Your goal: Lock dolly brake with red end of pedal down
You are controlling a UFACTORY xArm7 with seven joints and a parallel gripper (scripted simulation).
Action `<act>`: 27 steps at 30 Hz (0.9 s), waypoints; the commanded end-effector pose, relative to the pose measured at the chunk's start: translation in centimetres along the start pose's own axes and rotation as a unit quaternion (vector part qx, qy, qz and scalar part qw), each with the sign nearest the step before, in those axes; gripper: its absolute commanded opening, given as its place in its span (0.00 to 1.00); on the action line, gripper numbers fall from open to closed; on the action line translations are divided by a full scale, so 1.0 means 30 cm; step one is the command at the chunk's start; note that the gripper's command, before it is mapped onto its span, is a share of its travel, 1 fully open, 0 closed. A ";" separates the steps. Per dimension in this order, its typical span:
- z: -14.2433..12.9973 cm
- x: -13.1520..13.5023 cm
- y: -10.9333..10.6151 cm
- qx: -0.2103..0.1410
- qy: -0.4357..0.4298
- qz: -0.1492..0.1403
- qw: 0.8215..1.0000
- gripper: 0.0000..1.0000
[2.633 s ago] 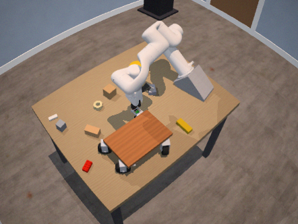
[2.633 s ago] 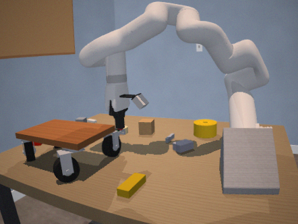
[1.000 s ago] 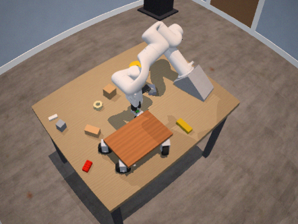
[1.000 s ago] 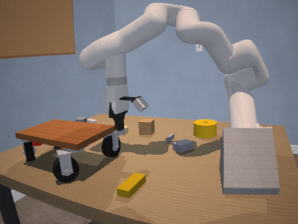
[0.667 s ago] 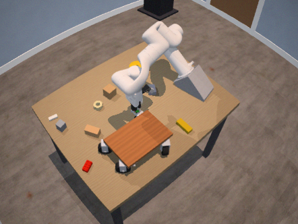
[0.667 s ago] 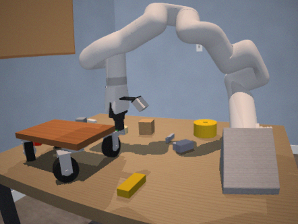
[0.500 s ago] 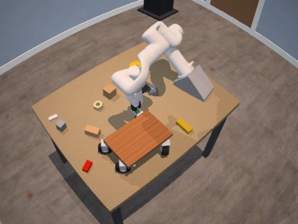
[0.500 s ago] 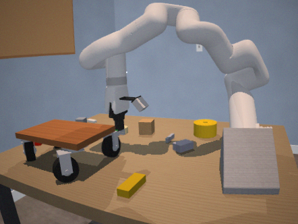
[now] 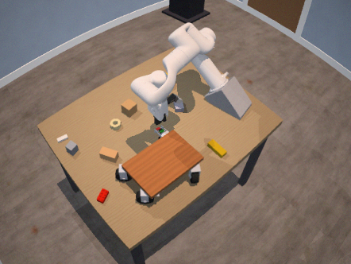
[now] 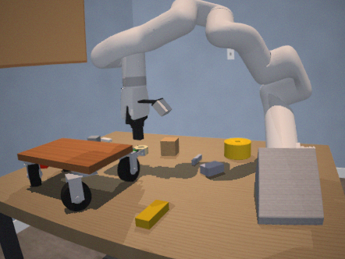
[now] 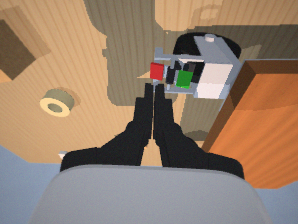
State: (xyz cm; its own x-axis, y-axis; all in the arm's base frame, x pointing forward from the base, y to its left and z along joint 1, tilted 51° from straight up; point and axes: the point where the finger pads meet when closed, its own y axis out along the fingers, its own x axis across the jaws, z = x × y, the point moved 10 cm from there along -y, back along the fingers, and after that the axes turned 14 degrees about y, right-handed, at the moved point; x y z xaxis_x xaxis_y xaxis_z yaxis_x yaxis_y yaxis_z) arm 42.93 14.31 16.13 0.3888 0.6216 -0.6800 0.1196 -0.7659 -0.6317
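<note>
On the wooden tabletop (image 9: 246, 119) stands a dolly (image 9: 163, 161) with an orange-brown deck and black wheels in white forks. At its corner nearest the arm, one caster (image 11: 212, 67) carries a brake pedal (image 11: 172, 74) with a red end (image 11: 157, 70) and a green end (image 11: 184, 78). In the wrist view the red end lies toward the claw and the green end toward the dolly's deck; which end sits lower cannot be told from these views.

The white arm (image 10: 218, 35) reaches over from its base behind a grey wedge-shaped ramp (image 9: 232, 97) and points straight down at that corner. Its claw (image 11: 152, 92) is pinched fully together with nothing between the black fingers, whose tips sit just beside the red end of the pedal. From the side view the claw (image 10: 137, 133) hangs a little above the caster, and whether the tips touch the pedal cannot be made out.

Other things lie scattered well apart from the dolly: a yellow block (image 9: 217, 147) near the right edge, a red brick (image 9: 102, 195) near the front edge, a tan block (image 9: 108, 153), a brown cube (image 9: 129, 106), a cream ring (image 9: 115, 123), a grey cube (image 9: 71, 147) and a small white bar (image 9: 62, 137). A yellow disc (image 10: 237, 147) and a grey block (image 10: 211, 168) rest near the ramp in the side view.
</note>
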 end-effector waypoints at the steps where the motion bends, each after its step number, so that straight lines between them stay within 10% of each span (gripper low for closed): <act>1: -0.002 0.000 -0.059 -0.001 0.000 -0.001 1.000 0.00; 27: -0.002 0.000 -0.144 -0.001 0.000 -0.001 1.000 0.00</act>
State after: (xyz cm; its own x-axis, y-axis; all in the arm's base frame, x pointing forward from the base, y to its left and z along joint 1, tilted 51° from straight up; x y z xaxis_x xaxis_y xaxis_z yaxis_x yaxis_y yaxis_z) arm 42.48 17.49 18.77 0.3892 0.6214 -0.6801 0.1182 -0.7658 -0.6321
